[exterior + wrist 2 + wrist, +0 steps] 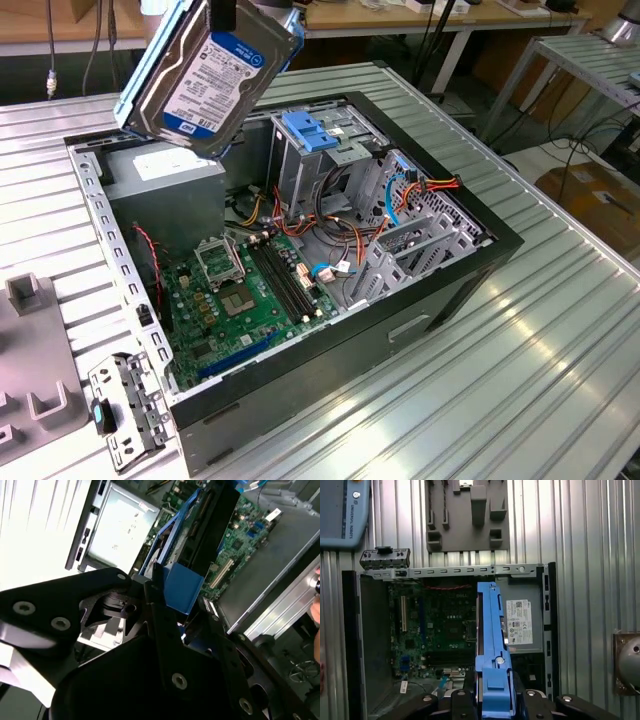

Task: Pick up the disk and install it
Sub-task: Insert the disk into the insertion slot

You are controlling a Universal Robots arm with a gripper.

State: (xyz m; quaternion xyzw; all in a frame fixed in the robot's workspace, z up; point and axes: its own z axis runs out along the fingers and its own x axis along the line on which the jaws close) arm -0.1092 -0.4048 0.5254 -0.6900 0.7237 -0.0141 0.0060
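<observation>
Exterior view: the dark grey rectangular hard-drive disk [205, 80], framed by a bright blue plastic carrier rail, hangs tilted with its label showing, at 11 o'clock above the open black metal computer case [330, 380]. Second wrist view: the black gripper [179, 592] is clamped on the disk's blue end. First wrist view: the disk is edge-on over the green motherboard [445, 625].

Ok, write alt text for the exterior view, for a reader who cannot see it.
The disk, a grey drive in a blue carrier, hangs tilted in the air above the open computer case. Inside are a green motherboard, coloured cables and a metal cage with a blue tab; the case lies on a ribbed metal table.
</observation>
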